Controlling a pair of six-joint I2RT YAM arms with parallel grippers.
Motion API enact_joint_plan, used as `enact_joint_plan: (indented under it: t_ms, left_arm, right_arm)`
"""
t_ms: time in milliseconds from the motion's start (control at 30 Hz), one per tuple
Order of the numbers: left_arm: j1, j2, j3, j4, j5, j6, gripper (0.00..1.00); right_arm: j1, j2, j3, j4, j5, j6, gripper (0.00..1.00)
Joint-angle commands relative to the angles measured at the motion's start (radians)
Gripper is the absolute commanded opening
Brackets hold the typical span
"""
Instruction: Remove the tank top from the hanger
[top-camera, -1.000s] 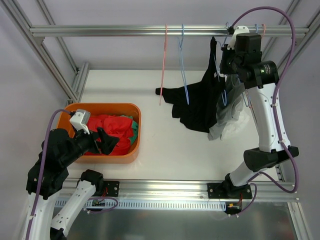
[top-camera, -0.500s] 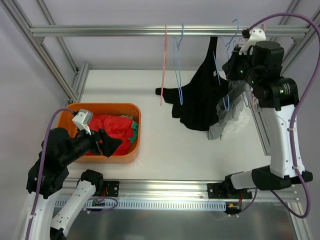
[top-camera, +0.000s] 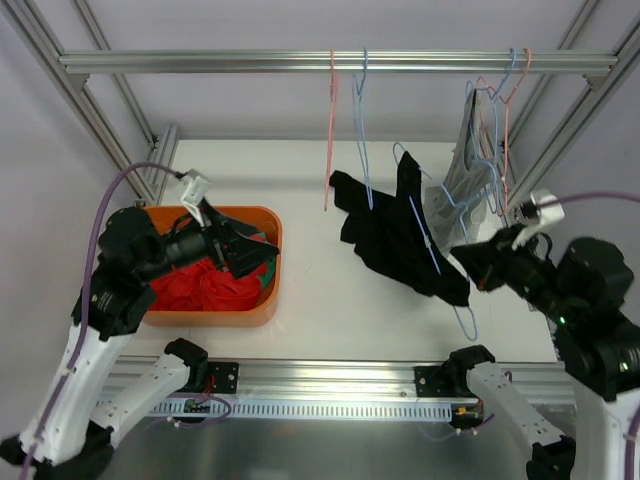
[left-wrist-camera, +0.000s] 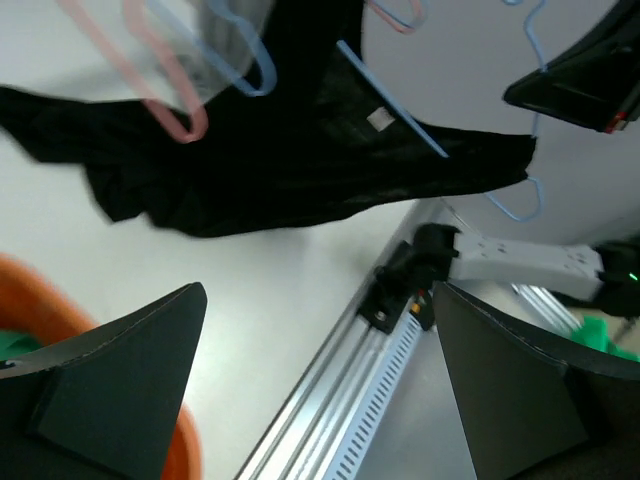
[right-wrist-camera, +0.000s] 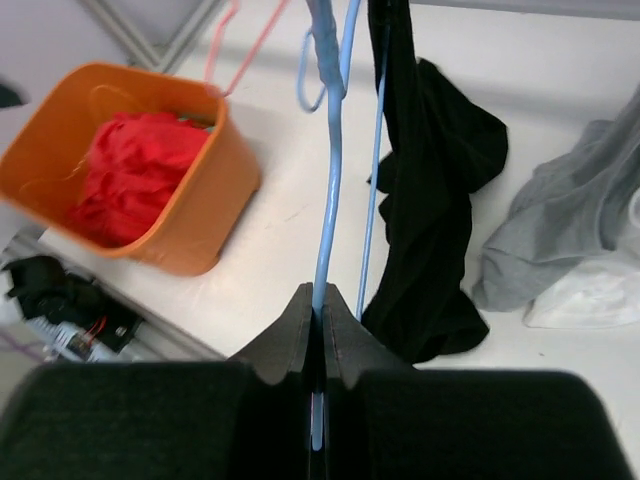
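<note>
Gripping the wire of the blue hanger (right-wrist-camera: 329, 200), your right gripper (right-wrist-camera: 318, 300) occupies the lower right of the overhead frame. Its fingers are clenched on the wire, and the wrist view shows no gap between them. The black tank top (top-camera: 390, 225) drapes from that hanger across the centre of the frame, well below the rail (top-camera: 200, 62) along the top edge. Its lower folds appear to rest on the white table (top-camera: 320, 300).

Holding the hanger low and tilted looks meant to offer the garment to the other arm, with the wire pinned so the cloth can be drawn off it.

Your left gripper (left-wrist-camera: 320, 295) hovers at centre left above the orange bin (top-camera: 215, 312) of red clothes (top-camera: 205, 290). Its fingers (left-wrist-camera: 120, 380) are spread wide and touch nothing. Its wrist view looks straight at the black cloth, which suggests it is lining up for a grab.

A grey garment (top-camera: 455, 195) hangs at upper right, just beside the tank top, so a careless pull could snag it.
</note>
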Motion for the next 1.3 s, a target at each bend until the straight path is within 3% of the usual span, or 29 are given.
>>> enact_joint_plan:
  t_ms: [0,33,67,133,200,300,367,600,733,767,800,1000,1267]
  left_arm:
    - [-0.259,0.137,0.103,0.147,-0.144,0.046,0.99]
    - [-0.331,0.182,0.13,0.146,-0.251,0.104,0.99]
    - [-0.472,0.261,0.188,0.142,-0.308,0.129,0.99]
    - [-0.598,0.338,0.273,0.144,-0.507,0.196,0.99]
    - [-0.73,0.456,0.339,0.146,-0.605,0.24,0.99]
    - [-0.83,0.596,0.46,0.165,-0.712,0.309,0.99]
    - [-0.855,0.671,0.523,0.199,-0.718,0.34,0.98]
    - [-0.87,0.783,0.612,0.265,-0.625,0.344,0.71]
    - [-0.87,0.803,0.614,0.279,-0.628,0.343,0.38]
    - [-0.87,0.805,0.615,0.28,-0.632,0.343,0.11]
    - [-0.87,0.805,0.614,0.281,-0.654,0.34,0.0]
    - [-0.87,0.754,0.56,0.284,-0.747,0.312,0.0]
    - [-0.872,0.607,0.425,0.285,-1.331,0.168,0.0]
  right_arm:
    - [-0.001,-0.133,0.001,-0.146,-0.174,-0.022,0.0]
    - [-0.001,-0.157,0.013,-0.194,-0.184,-0.03,0.0]
    - [-0.001,-0.181,0.035,-0.233,-0.172,-0.031,0.0]
    - [-0.001,-0.248,0.056,-0.319,-0.158,-0.031,0.0]
    - [-0.001,-0.282,0.11,-0.386,-0.141,-0.027,0.0]
    - [-0.001,-0.316,0.191,-0.429,-0.167,-0.01,0.0]
    - [0.0,-0.313,0.229,-0.445,-0.19,0.001,0.0]
    - [-0.001,-0.312,0.266,-0.452,-0.238,0.032,0.0]
    - [-0.001,-0.313,0.28,-0.451,-0.253,0.036,0.0]
    - [-0.001,-0.312,0.285,-0.451,-0.254,0.036,0.0]
    - [0.0,-0.31,0.288,-0.451,-0.248,0.036,0.0]
    - [-0.001,-0.316,0.257,-0.451,-0.233,0.021,0.0]
    - [0.006,-0.405,0.151,-0.501,-0.305,-0.057,0.0]
